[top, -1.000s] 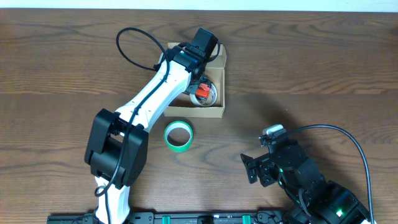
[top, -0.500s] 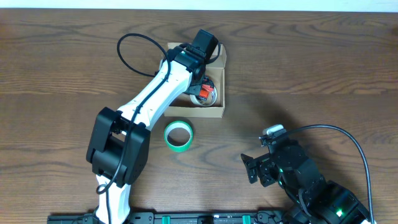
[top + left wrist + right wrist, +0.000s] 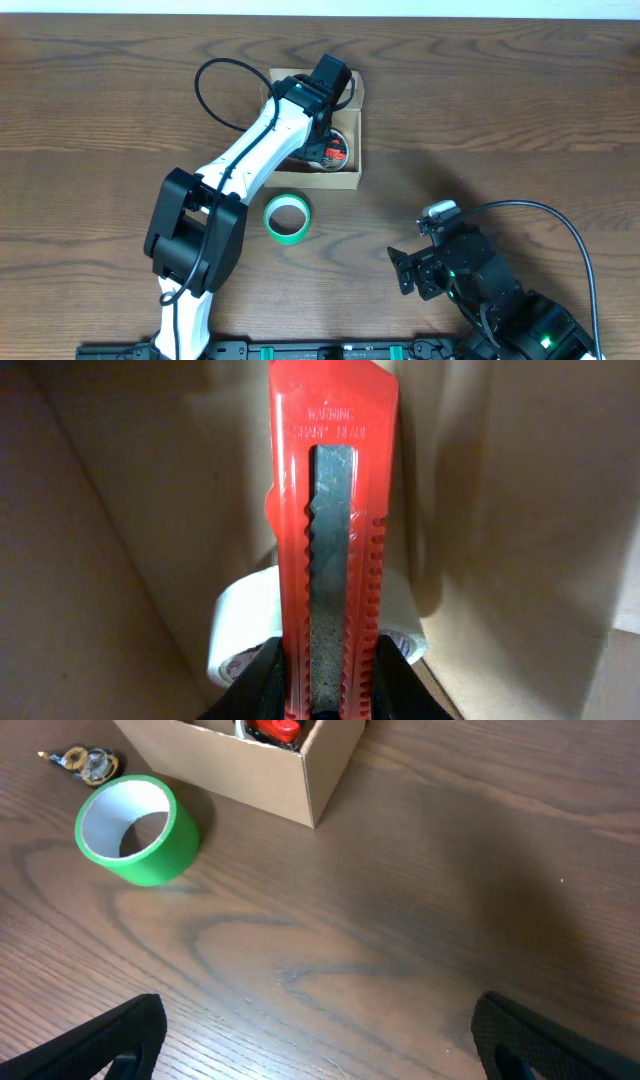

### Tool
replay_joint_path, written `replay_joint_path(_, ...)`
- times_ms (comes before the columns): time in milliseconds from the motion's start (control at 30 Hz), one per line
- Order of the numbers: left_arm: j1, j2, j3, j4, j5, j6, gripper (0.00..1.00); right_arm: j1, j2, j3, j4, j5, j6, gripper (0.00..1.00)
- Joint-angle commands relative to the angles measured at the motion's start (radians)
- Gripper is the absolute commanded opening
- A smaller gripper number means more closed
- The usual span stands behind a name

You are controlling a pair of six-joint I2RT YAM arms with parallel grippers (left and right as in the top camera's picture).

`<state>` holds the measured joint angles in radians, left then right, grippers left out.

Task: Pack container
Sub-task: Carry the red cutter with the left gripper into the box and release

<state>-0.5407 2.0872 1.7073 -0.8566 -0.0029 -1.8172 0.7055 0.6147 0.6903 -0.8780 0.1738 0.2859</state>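
Note:
The tan cardboard container (image 3: pixel 350 175) stands open at the table's back middle; its corner also shows in the right wrist view (image 3: pixel 320 765). My left gripper (image 3: pixel 328 142) is inside it, shut on a red box cutter (image 3: pixel 333 550) that points down into the box. A white tape roll (image 3: pixel 240 635) lies on the box floor under the cutter. A green tape roll (image 3: pixel 287 217) sits on the table just in front of the box, also in the right wrist view (image 3: pixel 135 828). My right gripper (image 3: pixel 318 1050) is open and empty, well above bare table at the front right.
A small set of keys (image 3: pixel 80 761) lies on the table left of the box in the right wrist view. The left arm (image 3: pixel 245 160) stretches diagonally from the front left to the box.
The left gripper has shifted slightly deeper and frontward inside the box with the cutter. The right arm has not moved.

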Motion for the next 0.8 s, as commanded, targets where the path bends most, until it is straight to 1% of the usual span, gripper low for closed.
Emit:
replay_joint_path(0, -0.004, 0.019, 0.010, -0.007, 0.003, -0.017, 0.33, 0.015, 0.000, 0.000, -0.002, 0.013, 0.016, 0.99)
replay_joint_path(33, -0.004, 0.019, 0.010, -0.007, 0.003, -0.017, 0.38, 0.015, 0.000, 0.000, -0.002, 0.013, 0.016, 0.99)
replay_joint_path(67, -0.004, 0.019, 0.010, -0.007, 0.003, -0.017, 0.45, 0.015, 0.000, 0.000, -0.002, 0.013, 0.016, 0.99)
replay_joint_path(167, -0.004, 0.018, 0.010, -0.006, 0.003, -0.017, 0.53, 0.015, 0.000, 0.000, -0.002, 0.013, 0.016, 0.99)
replay_joint_path(300, -0.004, 0.018, 0.010, -0.003, 0.003, -0.017, 0.55, 0.015, 0.000, 0.000, -0.002, 0.013, 0.016, 0.99)
replay_joint_path(633, -0.002, -0.004, 0.011, 0.030, -0.011, -0.015, 0.56, 0.015, 0.000, 0.000, -0.002, 0.013, 0.016, 0.99)
replay_joint_path(700, 0.000, -0.023, 0.011, 0.030, -0.028, 0.001, 0.60, 0.015, 0.000, 0.000, -0.002, 0.013, 0.016, 0.99)
replay_joint_path(767, 0.006, -0.048, 0.011, 0.030, -0.042, 0.034, 0.61, 0.015, 0.000, 0.000, -0.002, 0.013, 0.016, 0.99)
